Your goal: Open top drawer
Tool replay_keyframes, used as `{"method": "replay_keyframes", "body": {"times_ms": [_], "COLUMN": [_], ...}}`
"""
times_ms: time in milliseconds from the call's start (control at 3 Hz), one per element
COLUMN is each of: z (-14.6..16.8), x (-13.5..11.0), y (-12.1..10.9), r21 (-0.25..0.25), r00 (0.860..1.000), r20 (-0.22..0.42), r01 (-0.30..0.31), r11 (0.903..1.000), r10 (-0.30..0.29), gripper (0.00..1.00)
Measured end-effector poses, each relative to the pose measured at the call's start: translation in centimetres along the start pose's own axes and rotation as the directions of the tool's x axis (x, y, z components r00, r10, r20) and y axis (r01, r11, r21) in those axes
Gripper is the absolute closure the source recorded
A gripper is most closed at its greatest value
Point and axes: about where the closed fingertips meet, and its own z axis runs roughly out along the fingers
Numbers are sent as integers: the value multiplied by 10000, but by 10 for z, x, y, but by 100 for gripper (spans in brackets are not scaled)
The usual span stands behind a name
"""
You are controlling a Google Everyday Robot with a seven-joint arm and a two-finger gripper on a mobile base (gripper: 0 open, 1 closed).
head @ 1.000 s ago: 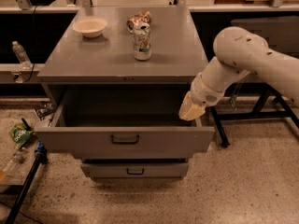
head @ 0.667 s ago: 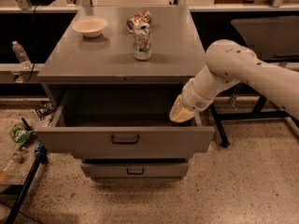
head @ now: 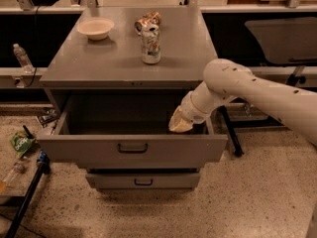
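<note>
The top drawer (head: 132,150) of the grey metal cabinet stands pulled out towards me, its inside dark and bare where it shows. Its flat front panel carries a small dark pull handle (head: 132,148) at the centre. A narrower grey drawer (head: 143,180) below it is shut. My gripper (head: 180,124) is at the end of the white arm that comes in from the right. It reaches down into the open drawer at its right side, just behind the front panel, with its tip in plain view.
On the cabinet top (head: 99,63) stand a cream bowl (head: 95,28) and a can (head: 150,43), with a crushed can (head: 148,19) behind it. A water bottle (head: 22,56) stands at the left. A green packet (head: 20,143) and a black pole (head: 28,194) are on the floor at the left. A dark table leg (head: 231,133) stands at the right.
The arm has swung left and down, bringing the gripper from the drawer's right edge further into the open drawer. The drawer itself has not visibly moved.
</note>
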Motion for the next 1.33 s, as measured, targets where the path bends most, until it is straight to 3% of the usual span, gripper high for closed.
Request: {"method": "replay_keyframes", "body": {"times_ms": [333,667,1000,1333], "z": [27,31,30,30], "x": [8,13,23,23], "y": [13,30,60,60], "r21": [-630,-1334,-2248,-2249], "r00": [9998,9993,9975,9975], "r20": [-193,-368,-646,-646], "r01": [-53,-67,-408,-409], "r11": [9980,9910,9736,9735], "r10": [40,18,269,270], "gripper": [100,100,100,100]}}
